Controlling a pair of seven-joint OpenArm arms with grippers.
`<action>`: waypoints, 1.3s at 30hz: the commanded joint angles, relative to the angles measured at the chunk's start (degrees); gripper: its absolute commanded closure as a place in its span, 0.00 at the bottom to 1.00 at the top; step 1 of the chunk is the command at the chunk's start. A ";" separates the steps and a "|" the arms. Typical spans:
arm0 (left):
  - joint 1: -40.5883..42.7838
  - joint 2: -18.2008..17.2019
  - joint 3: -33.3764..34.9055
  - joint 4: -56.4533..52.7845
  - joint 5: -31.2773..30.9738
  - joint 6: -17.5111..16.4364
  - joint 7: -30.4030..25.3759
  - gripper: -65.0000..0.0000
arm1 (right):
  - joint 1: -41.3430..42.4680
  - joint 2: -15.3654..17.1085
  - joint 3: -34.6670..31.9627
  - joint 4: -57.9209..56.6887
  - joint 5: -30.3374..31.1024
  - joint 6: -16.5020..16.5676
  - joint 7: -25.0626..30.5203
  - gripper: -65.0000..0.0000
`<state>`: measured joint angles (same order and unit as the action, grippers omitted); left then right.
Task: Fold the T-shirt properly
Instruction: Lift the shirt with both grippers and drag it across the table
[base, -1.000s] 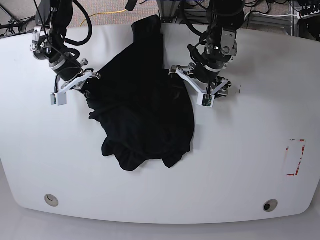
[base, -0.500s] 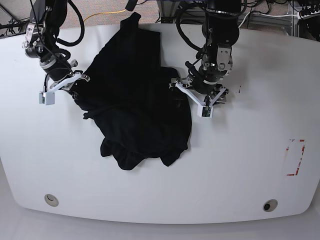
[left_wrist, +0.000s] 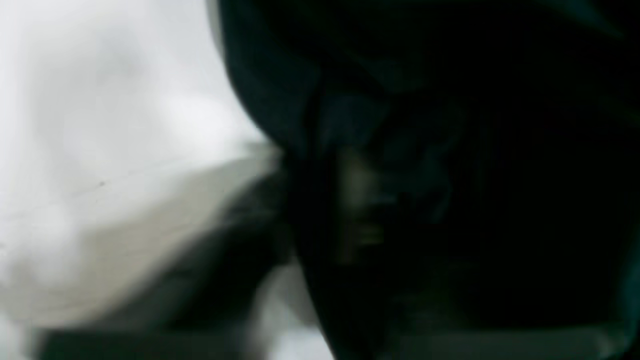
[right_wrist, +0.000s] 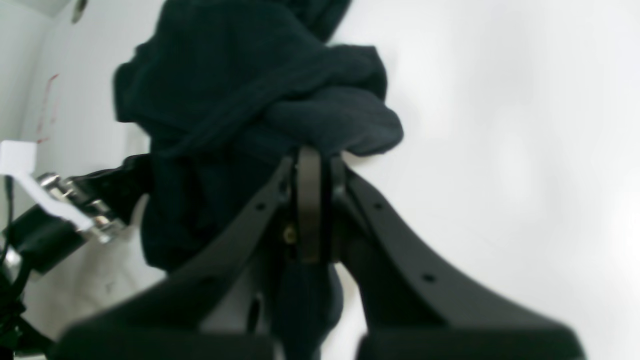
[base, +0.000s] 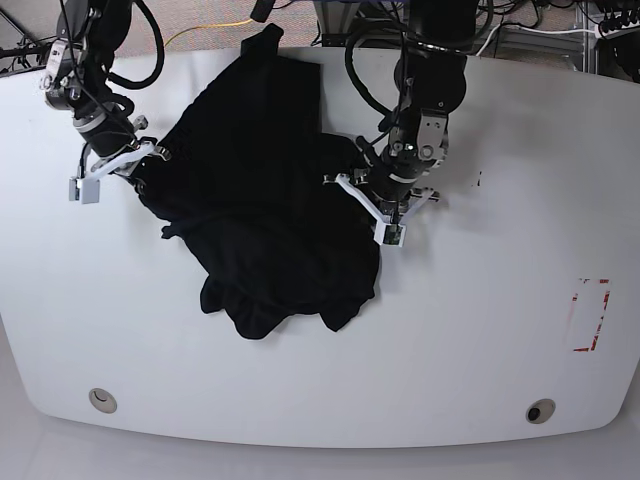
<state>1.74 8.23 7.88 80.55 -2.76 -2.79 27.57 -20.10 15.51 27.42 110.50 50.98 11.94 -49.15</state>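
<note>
Black T-shirt (base: 270, 220) bunched, right gripper (right_wrist: 310, 160) clamping edge — table (base: 500, 330)

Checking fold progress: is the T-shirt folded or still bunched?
Bunched, not folded: the T-shirt lies crumpled in uneven lobes on the table, pinched by the right gripper.

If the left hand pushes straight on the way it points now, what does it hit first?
The T-shirt. The left hand already sits at its edge, and black cloth fills the left wrist view, so fabric comes first, with the table beneath.
</note>
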 joint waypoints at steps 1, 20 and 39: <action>0.06 0.17 0.16 0.37 -0.09 -0.16 2.36 1.00 | 0.71 0.80 0.32 -1.09 0.75 0.32 1.37 1.00; -4.07 -4.58 -11.44 24.55 -0.36 -20.99 19.94 1.00 | 16.54 4.14 -1.00 -8.92 0.75 0.49 1.37 1.00; -29.47 -13.11 -18.82 25.86 -0.09 -36.55 33.75 1.00 | 43.17 12.05 -11.46 -24.92 0.84 0.58 1.19 1.00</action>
<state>-23.51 -3.88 -10.57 105.78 -4.71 -39.97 61.69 18.02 24.75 17.15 87.02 52.86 13.23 -50.30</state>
